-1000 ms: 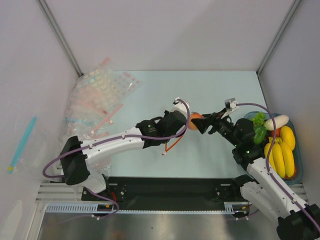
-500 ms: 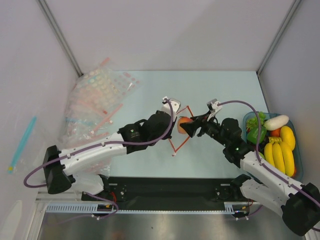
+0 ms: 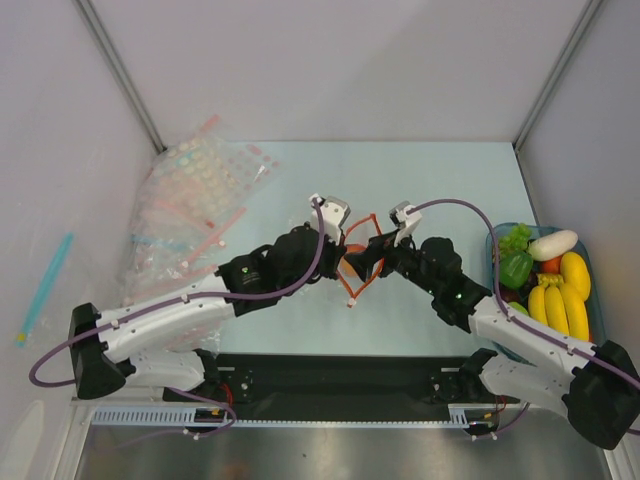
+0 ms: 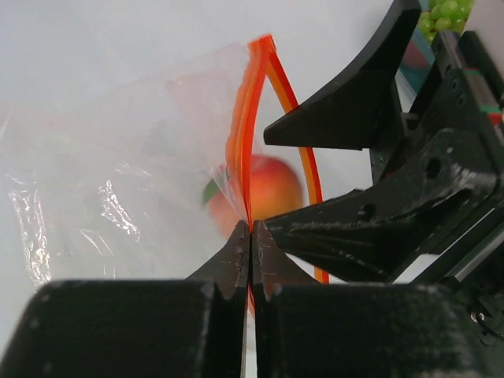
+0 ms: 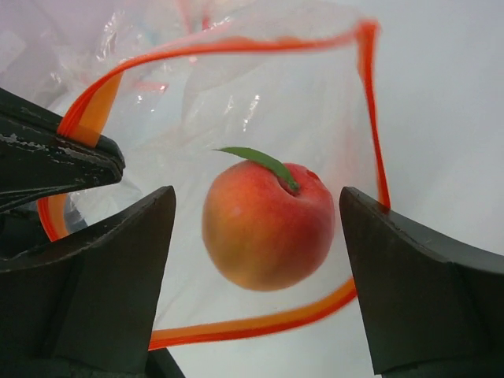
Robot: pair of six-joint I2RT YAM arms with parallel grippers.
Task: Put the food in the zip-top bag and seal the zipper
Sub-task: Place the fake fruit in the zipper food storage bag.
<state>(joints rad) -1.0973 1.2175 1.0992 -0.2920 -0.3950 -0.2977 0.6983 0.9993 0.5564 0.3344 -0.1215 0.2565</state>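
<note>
The zip-top bag [image 4: 118,173] is clear, and its red-orange zipper [image 4: 250,102] forms an open loop. My left gripper [image 4: 250,232] is shut on one side of the zipper and holds the mouth open above the table [image 3: 440,190]. My right gripper [image 5: 256,236] is open at the bag mouth [image 3: 358,268]. The orange ball, a peach with a green leaf [image 5: 268,224], lies between the spread fingers without touching them, inside the zipper loop [image 5: 260,323]. It also shows through the plastic in the left wrist view [image 4: 272,185]. The left fingertip [image 5: 55,161] shows at the loop's left.
A blue bin [image 3: 592,268] at the right holds a green piece [image 3: 515,268], a white radish [image 3: 553,243] and yellow bananas [image 3: 560,310]. A heap of dotted clear bags [image 3: 195,200] lies at the back left. A teal stick [image 3: 45,285] lies outside the left wall.
Both grippers have moved left and closer together. The right gripper carried the orange ball to the bag mouth, and the ball now sits free between its open fingers. The bag mouth has opened wider.
</note>
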